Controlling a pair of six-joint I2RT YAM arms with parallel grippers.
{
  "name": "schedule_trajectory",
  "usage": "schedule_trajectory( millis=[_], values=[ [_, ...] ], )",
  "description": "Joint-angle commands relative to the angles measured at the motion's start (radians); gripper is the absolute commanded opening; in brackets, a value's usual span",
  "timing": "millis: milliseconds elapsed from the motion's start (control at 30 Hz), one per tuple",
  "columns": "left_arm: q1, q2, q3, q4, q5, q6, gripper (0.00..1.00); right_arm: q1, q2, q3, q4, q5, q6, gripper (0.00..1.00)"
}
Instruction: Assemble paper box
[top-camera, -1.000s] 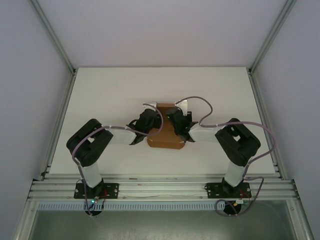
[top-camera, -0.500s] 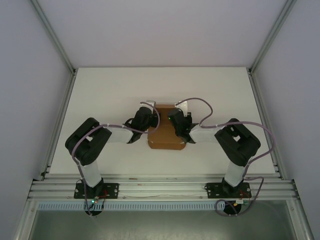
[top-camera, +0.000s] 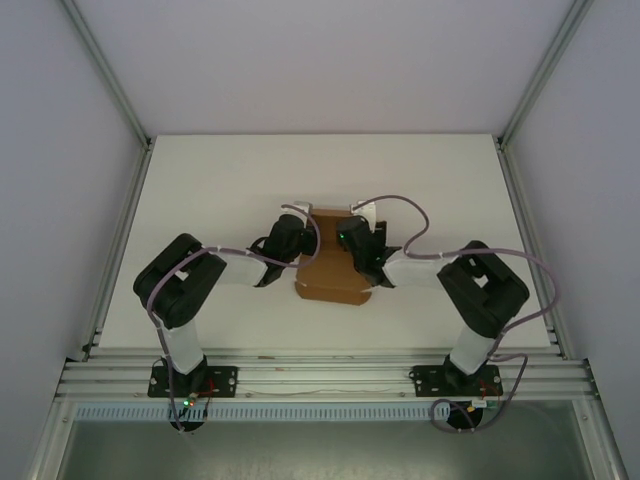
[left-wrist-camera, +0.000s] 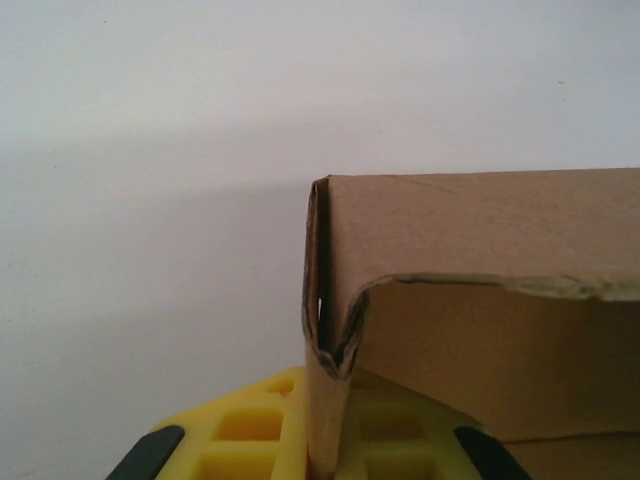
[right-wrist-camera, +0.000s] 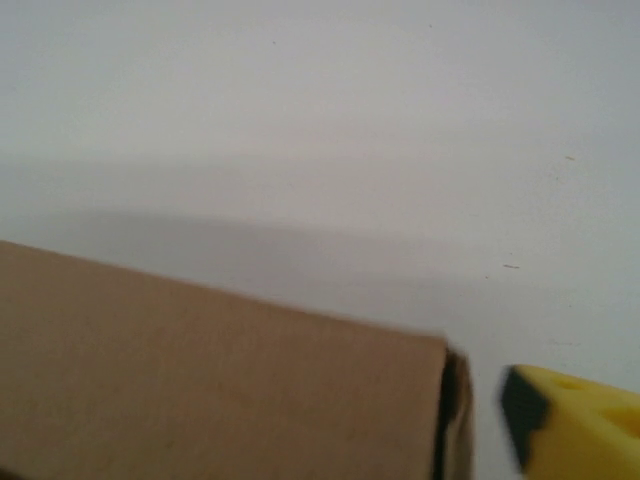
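Left gripper (left-wrist-camera: 320, 455): closed, clamped on box (left-wrist-camera: 480, 250) wall, at table (top-camera: 220, 190) middle. Right gripper (top-camera: 352, 236): released, spread wide, finger (right-wrist-camera: 570, 425) just beside box end. Hold handed over; likely freed for folding.

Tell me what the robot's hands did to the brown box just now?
The left gripper slid in and pinched a side wall of the tan cardboard box. The right gripper opened and let go, its yellow finger now beside the box's edge. The box stayed on the white table.
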Motion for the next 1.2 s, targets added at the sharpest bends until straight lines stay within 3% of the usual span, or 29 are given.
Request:
schedule_trajectory(
  millis=[0,167,300,433,533,633,733,1067,1100,1167],
  values=[
    [-0.003,0.001,0.006,0.022,0.012,0.026,0.09,0.003,-0.113,-0.046,-0.029,-0.018,0.046,1.00],
    [-0.002,-0.044,0.007,-0.027,0.051,0.065,0.09,0.003,-0.333,-0.129,-0.077,-0.180,0.093,1.00],
    [0.000,-0.117,0.037,-0.191,0.124,0.161,0.09,0.003,-0.543,-0.187,-0.145,-0.247,0.146,1.00],
    [-0.003,-0.188,0.165,-0.647,0.275,0.420,0.09,0.001,-0.742,-0.204,-0.329,-0.186,0.218,1.00],
    [-0.018,-0.198,0.295,-0.993,0.236,0.563,0.05,-0.004,-0.819,-0.163,-0.541,-0.158,0.243,1.00],
    [-0.029,-0.191,0.371,-1.239,0.296,0.749,0.04,-0.005,-0.850,-0.132,-0.693,-0.150,0.257,1.00],
    [-0.056,-0.135,0.441,-1.327,0.170,0.790,0.00,-0.007,-0.865,-0.138,-0.759,-0.131,0.271,1.00],
    [-0.112,0.247,0.793,-1.497,-0.062,0.880,0.00,-0.034,-0.892,-0.180,-0.786,-0.102,0.280,1.00],
    [-0.114,0.290,0.851,-1.519,-0.056,0.885,0.03,-0.041,-0.890,-0.181,-0.783,-0.102,0.280,1.00],
    [-0.115,0.354,0.937,-1.560,-0.025,0.916,0.20,-0.054,-0.885,-0.184,-0.780,-0.108,0.279,1.00]
  ],
)
